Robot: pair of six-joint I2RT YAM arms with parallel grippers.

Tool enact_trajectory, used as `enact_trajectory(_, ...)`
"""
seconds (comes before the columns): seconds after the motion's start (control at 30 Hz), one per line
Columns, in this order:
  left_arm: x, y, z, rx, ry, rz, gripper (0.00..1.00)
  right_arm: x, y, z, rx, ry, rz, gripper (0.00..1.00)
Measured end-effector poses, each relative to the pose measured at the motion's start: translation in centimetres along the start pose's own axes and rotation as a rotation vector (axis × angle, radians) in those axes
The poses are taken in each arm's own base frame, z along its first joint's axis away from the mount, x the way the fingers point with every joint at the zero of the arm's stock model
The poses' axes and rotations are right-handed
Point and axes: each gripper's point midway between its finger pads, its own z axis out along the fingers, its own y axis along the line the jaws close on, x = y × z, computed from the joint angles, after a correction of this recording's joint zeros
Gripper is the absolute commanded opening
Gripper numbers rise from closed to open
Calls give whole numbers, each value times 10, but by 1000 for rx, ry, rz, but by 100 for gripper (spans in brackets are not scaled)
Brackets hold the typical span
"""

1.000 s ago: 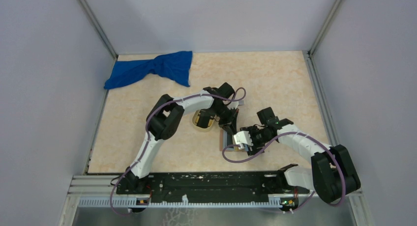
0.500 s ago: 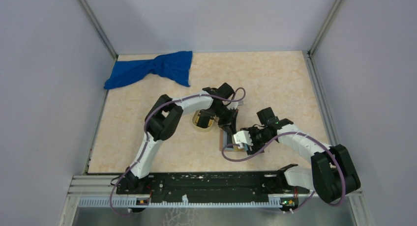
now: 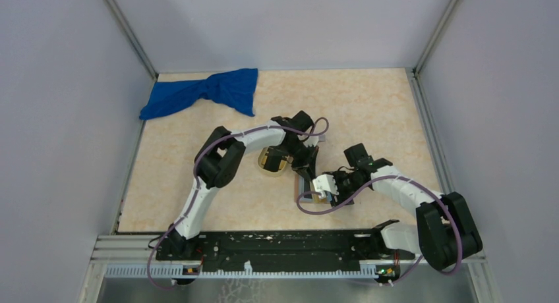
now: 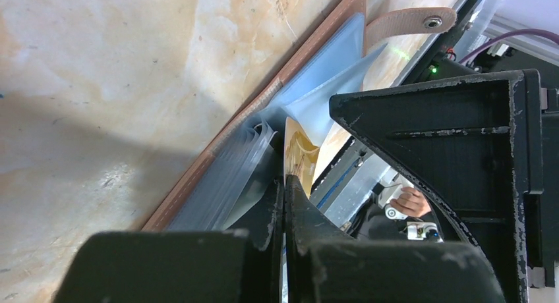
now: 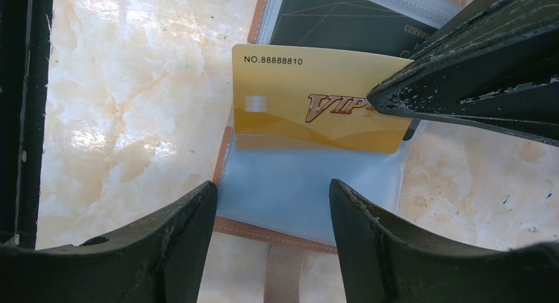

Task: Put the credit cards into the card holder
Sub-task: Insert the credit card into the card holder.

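Ok, roughly midway by my read. One black card (image 5: 329, 16) looks seated in the far pocket of the holder (image 5: 310, 191), which lies open on the worktop (image 5: 132, 85) btw the two arms. The gold card (image 5: 296, 105) is the one in play. L hand (image 4: 285, 188) is clamped on its VIP-print end. Its lower long edge seems just inside the mouth of the clear near pocket, w/ most of it out. Left to do: push it home, let go. The card shows its printed face to the R wrist cam. Its long axis runs across that view, parallel to the pocket mouth, so it goes in broadside. R hand (image 5: 270, 188) hovers over the near pocket, fingers apart, nothing btw them.
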Motion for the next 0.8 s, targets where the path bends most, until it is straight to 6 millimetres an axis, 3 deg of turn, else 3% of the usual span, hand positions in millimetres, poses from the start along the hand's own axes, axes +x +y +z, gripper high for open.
enact_trajectory(0.8,-4,-2,6,72,71,-40,0,0,0,0,-2,3,25,65)
